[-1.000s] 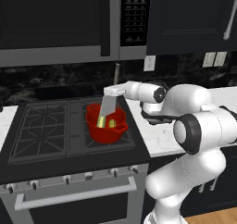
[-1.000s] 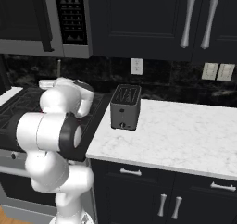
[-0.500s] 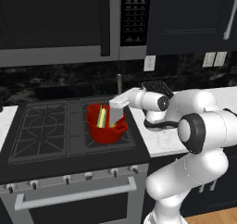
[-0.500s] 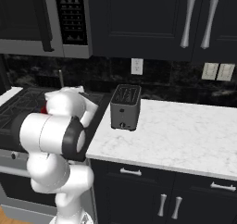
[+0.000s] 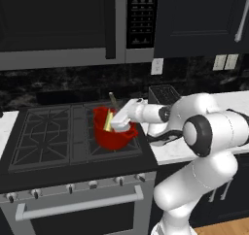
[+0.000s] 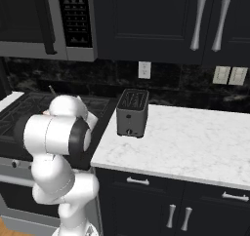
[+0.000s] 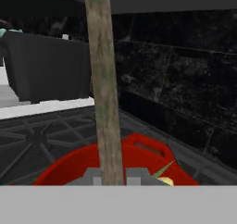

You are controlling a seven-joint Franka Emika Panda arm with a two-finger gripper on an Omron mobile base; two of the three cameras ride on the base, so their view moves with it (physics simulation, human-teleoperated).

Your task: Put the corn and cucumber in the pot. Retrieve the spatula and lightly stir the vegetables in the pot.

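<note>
1. The step in hand looks like the stirring. The claw (image 5: 118, 124) is clenched on the spatula (image 5: 113, 101), whose handle rises past the hand and leans a little toward the wall; in the hand view the handle (image 7: 104, 84) runs up the middle of the picture, pinched low between the fingertips (image 7: 92, 176).
2. The pot (image 5: 113, 134) stands on the right side of the stove (image 5: 48, 137), with the hand hanging over its right rim. A pale-yellow strip inside, at the left of the hand, is probably the corn (image 5: 108, 122). In the hand view a light green sliver just above the rim edge is likely the cucumber (image 7: 163, 170); little of it can be seen.
3. To stir well, I judge small, slow circles best, with the blade low among the vegetables and away from the red wall, so the pot does not slide on the grate. The grip should hold firm; a loose handle would swing.
4. Against the earlier left base pictures, the hand now sits lower over the pot, and the handle has tipped from nearly upright to leaning. The pot has moved slightly to the right on the stove.
5. The toaster (image 6: 132, 112) on the desk (image 6: 195, 142) stands as before.
</note>
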